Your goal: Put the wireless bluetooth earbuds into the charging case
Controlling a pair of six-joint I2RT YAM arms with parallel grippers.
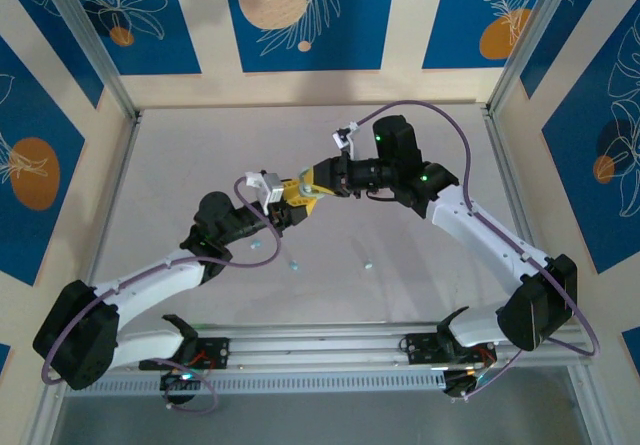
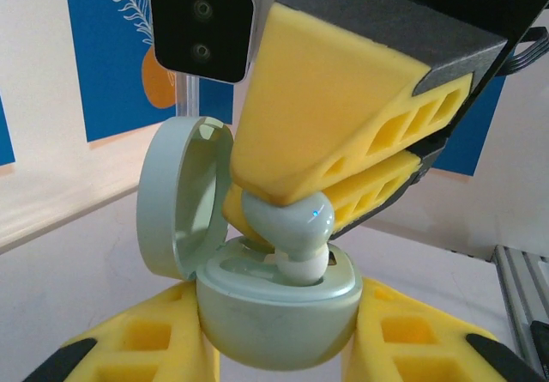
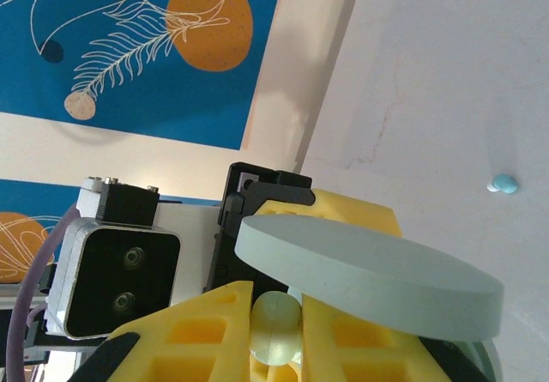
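Glossy mint-white earbud (image 2: 292, 227) at frame centre, pinched by right gripper (image 3: 276, 313), lower end in open pale-green case (image 2: 274, 309), left gripper (image 2: 279, 343) clamping case

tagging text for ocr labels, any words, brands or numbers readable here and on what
None readable. The mint charging case, earbud, yellow fingers and camera housing carry no visible lettering; the wall panels bear leaf and circle patterns, no words.

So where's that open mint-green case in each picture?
Top external: mid-table, too small to make out between left hand and right hand.
Left wrist: case bottom centre, lid open to the left.
Right wrist: lid edge-on, lower right.
Shared landmark: right hand's yellow fingers pinching the earbud.
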